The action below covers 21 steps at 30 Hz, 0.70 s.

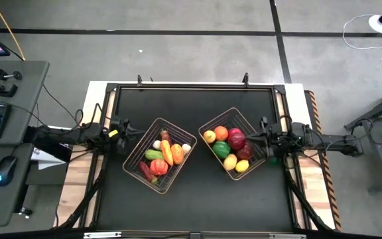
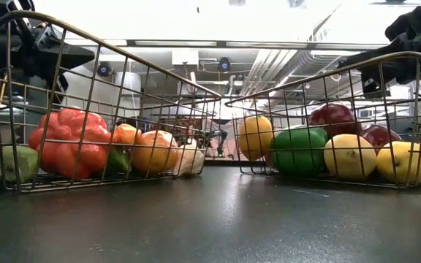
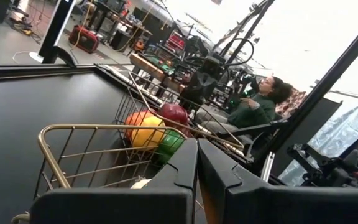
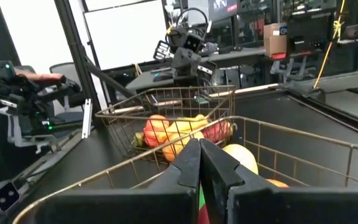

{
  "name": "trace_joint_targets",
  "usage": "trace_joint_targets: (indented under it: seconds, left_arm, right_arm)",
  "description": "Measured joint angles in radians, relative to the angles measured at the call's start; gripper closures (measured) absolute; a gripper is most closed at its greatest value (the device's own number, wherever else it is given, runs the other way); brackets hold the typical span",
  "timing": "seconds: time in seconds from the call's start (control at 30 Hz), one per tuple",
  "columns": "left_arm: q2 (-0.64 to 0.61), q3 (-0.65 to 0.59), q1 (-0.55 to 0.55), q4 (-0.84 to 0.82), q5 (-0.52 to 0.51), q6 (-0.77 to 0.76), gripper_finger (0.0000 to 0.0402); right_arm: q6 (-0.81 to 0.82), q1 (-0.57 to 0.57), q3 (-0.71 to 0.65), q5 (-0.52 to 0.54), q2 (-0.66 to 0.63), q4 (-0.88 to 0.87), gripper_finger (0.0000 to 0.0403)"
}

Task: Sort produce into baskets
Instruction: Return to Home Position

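Lying cornerwise — both baskets

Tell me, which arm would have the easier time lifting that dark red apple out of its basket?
Right. The right gripper sits shut beside the right basket holding the dark red apple; the left gripper sits shut beyond the left basket.

No readable text, labels, brands or numbers in any view. Cardboard box in room behind: markings too small to read.
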Motion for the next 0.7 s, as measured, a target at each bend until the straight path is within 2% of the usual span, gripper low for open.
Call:
trace_joint_targets:
  seconds: [0.53, 0.6, 0.7]
  left_arm:
    - [0.0, 0.0, -0.022, 0.0, 0.0, 0.002, 0.0401]
    - [0.0, 0.0, -0.011, -0.001, 0.004, 0.072, 0.0401]
    - [0.0, 0.0, 0.012, -0.009, 0.068, 0.265, 0.0401]
  right_arm:
    - [0.0, 0.0, 0.0, 0.0, 0.0, -0.012, 0.0403]
    - [0.0, 0.0, -0.001, 0.0, 0.0, -0.012, 0.0403]
    - [0.0, 0.0, -0.001, 0.0, 0.0, -0.012, 0.0403]
